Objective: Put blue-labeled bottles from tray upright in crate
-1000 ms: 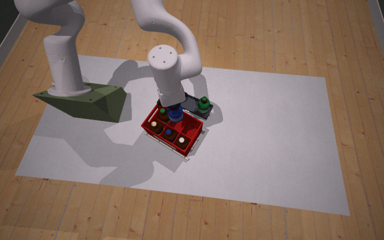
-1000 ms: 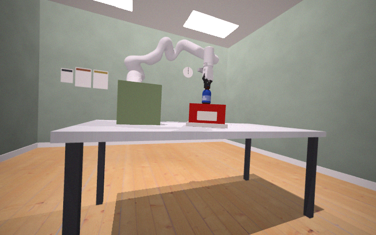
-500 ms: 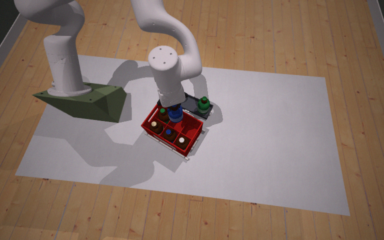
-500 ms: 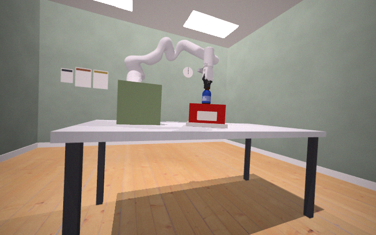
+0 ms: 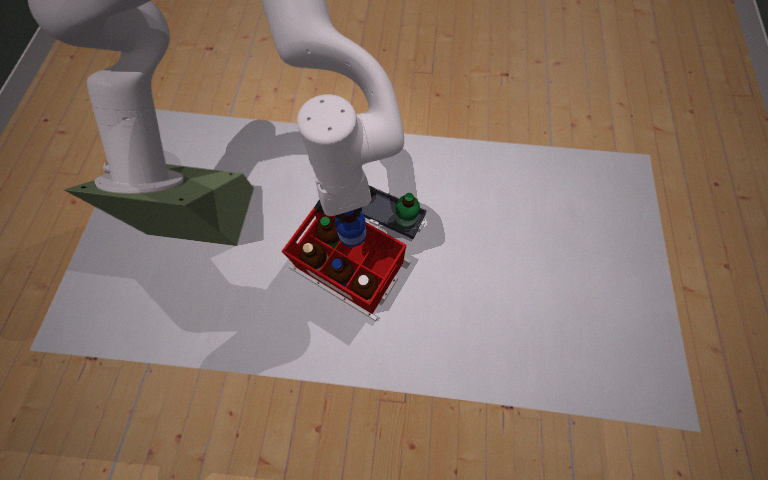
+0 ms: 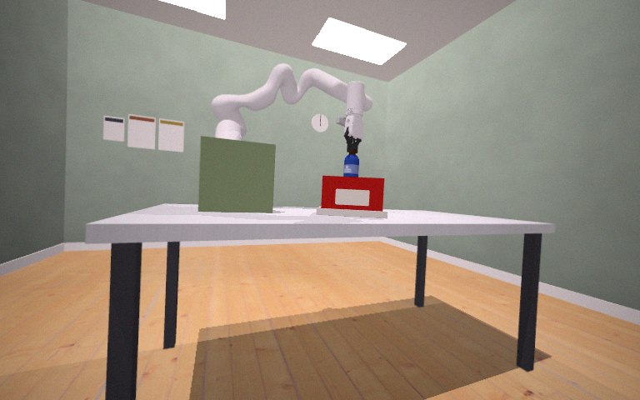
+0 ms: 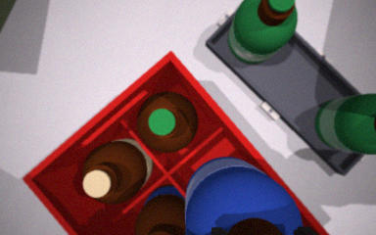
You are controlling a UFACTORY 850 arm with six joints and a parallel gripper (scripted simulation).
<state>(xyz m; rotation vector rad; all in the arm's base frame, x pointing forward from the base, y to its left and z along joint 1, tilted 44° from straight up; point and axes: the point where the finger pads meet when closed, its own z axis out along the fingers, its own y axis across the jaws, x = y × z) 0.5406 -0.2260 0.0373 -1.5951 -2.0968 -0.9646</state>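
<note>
My gripper (image 6: 352,141) is shut on the neck of a blue-labeled bottle (image 5: 350,226) and holds it upright over the red crate (image 5: 345,257), with its base at about the height of the crate's top edge (image 6: 351,166). In the wrist view the blue bottle (image 7: 242,203) hangs over a slot in the crate's back row, beside a green-capped brown bottle (image 7: 164,122). The crate also holds a cream-capped bottle (image 7: 110,177), a blue-capped bottle (image 5: 338,267) and a white-capped bottle (image 5: 363,283). The dark tray (image 7: 289,90) behind the crate carries two green-labeled bottles (image 7: 261,26) (image 7: 350,122).
The green arm base (image 5: 169,203) stands left of the crate. The crate rests on a pale plate (image 6: 351,212) on the white table. The tray lies close behind the crate's far side.
</note>
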